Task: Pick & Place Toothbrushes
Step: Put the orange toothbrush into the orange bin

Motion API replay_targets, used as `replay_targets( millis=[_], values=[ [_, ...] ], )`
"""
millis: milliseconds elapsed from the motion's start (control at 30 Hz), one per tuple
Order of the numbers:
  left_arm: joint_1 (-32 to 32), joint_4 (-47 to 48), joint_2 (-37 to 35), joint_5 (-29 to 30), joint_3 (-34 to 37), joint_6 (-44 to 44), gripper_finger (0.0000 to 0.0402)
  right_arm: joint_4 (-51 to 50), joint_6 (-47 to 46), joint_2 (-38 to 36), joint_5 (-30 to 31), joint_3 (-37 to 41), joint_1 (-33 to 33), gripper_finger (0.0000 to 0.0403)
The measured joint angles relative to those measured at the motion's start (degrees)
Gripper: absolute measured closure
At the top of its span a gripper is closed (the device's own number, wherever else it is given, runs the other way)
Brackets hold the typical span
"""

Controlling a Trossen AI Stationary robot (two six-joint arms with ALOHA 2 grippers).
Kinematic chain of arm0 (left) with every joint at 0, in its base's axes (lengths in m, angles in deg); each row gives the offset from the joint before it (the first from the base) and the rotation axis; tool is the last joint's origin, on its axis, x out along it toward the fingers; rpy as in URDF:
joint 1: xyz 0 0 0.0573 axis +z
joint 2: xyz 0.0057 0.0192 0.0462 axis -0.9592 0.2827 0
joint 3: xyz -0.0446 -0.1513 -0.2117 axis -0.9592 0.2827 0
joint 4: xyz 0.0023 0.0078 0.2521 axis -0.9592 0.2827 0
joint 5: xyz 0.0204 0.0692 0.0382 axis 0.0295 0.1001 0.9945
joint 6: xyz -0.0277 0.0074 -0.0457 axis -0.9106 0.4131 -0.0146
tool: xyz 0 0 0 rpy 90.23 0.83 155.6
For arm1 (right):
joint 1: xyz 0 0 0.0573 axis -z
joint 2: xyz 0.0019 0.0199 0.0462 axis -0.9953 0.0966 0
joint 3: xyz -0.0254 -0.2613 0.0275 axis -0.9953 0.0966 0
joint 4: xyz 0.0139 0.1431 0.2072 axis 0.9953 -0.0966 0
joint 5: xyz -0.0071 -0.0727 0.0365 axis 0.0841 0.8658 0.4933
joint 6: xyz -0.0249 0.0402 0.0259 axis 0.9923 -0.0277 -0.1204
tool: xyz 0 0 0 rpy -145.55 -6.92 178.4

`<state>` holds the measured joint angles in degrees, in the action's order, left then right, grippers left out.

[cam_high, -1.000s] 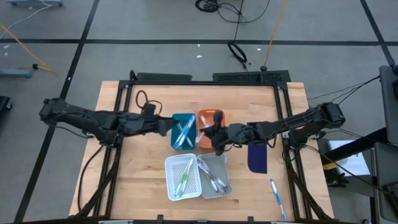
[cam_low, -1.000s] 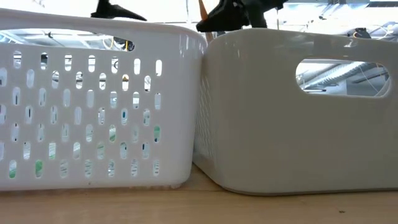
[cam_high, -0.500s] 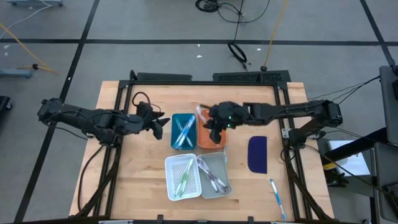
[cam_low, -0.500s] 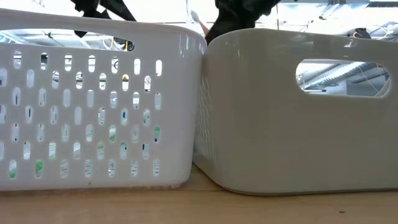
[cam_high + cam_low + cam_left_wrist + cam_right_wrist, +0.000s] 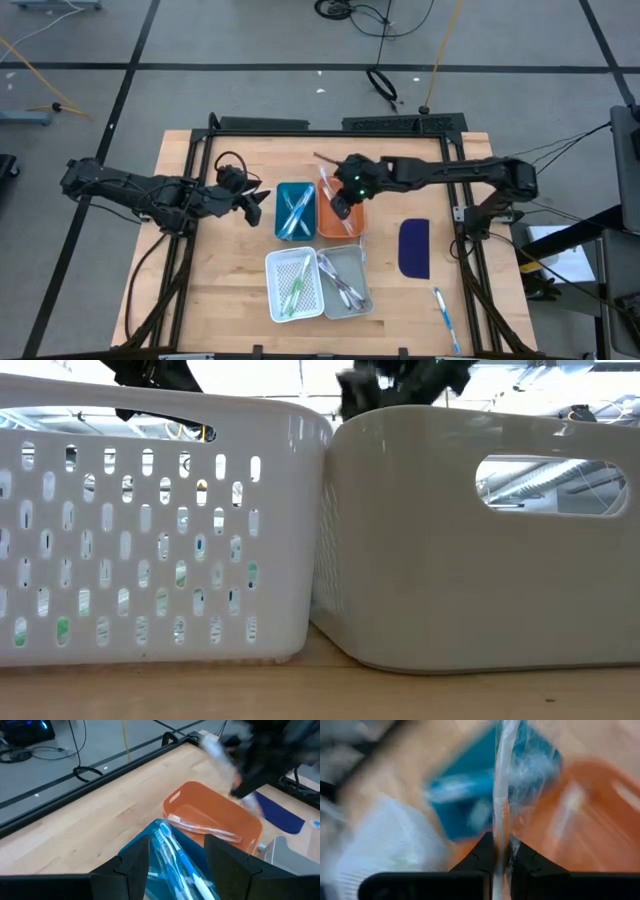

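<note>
I saw the wrapped toothbrush pinched between the fingers of the right gripper, which I held above the orange tray near the middle of the table; another wrapped brush lay inside that tray; the blue tray touching its left side held several blue and white toothbrushes; toward the front edge, the white perforated basket carried green-handled brushes and the grey bin beside it held a few more; one blue toothbrush lay loose near the front right corner, with the dark blue pad behind it by the right edge; my left gripper hung just left of the blue tray, its fingers apart and empty.
</note>
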<state>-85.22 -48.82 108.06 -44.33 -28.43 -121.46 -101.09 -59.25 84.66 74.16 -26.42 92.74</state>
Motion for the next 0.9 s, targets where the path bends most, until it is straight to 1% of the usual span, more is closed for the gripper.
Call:
replay_targets(
  millis=[67,167,367,567,733,900],
  values=[
    [0.0,-0.1,0.0,0.0,0.0,0.0,0.0215,-1.7,1.2,1.8,0.2,0.4,0.1,0.0389],
    [0.0,-0.1,0.0,0.0,0.0,0.0,0.0215,-0.2,2.6,4.9,0.3,0.3,0.1,0.0389],
    [0.0,-0.1,0.0,-0.1,0.0,-0.3,0.0215,-1.4,4.0,9.0,1.6,0.3,1.0,0.0389],
    [0.0,-0.1,0.0,0.0,0.0,-0.5,0.0215,-3.9,3.3,10.4,1.7,0.3,1.6,0.0389],
    [0.0,-0.1,0.0,0.0,0.0,-0.6,0.0215,-3.8,2.9,10.5,0.0,0.3,1.9,0.0389],
    [0.0,-0.1,0.0,0.0,0.0,-0.6,0.0215,-4.2,2.4,10.5,0.1,0.3,1.9,0.0389]
  ],
)
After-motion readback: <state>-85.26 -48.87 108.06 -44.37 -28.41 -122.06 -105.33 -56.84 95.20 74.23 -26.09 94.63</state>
